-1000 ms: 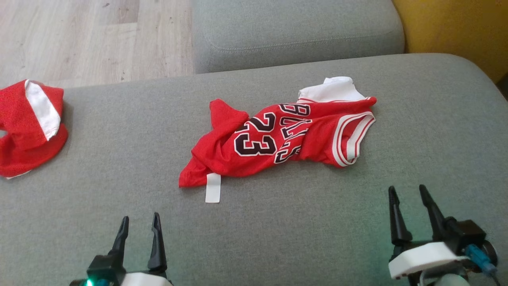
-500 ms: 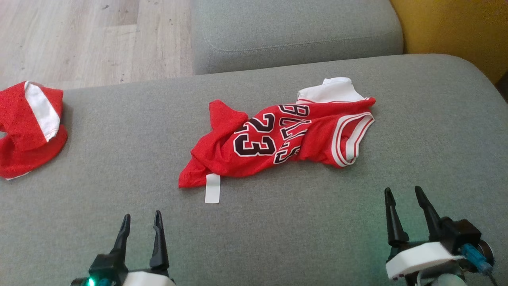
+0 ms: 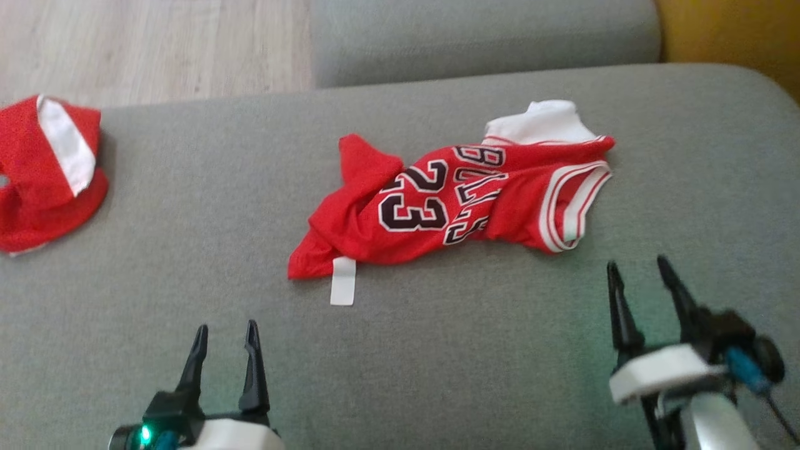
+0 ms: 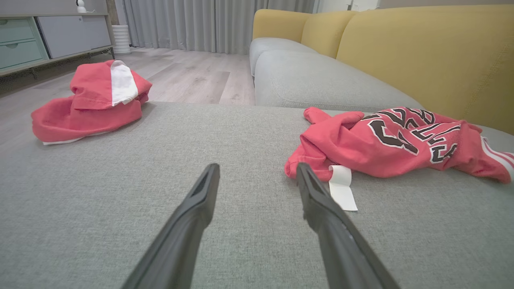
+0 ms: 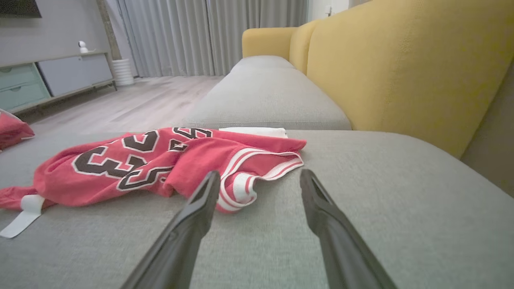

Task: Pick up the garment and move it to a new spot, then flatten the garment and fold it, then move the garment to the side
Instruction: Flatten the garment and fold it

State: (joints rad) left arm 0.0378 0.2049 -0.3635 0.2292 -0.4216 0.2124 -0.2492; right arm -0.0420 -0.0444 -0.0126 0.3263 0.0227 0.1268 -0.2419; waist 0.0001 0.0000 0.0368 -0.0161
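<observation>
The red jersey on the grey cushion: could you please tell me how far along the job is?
Nothing looks done: the jersey lies crumpled and unfolded on the cushion. In hand: the left gripper and right gripper hover open and empty just short of it, the right nearest its striped armhole. Left: lifting, moving, flattening, folding and setting it aside.

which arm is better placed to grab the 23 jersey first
Right, probably. The right gripper is open and just short of the striped armhole of the jersey; the left gripper, also open, sits farther back from the white tag.
</observation>
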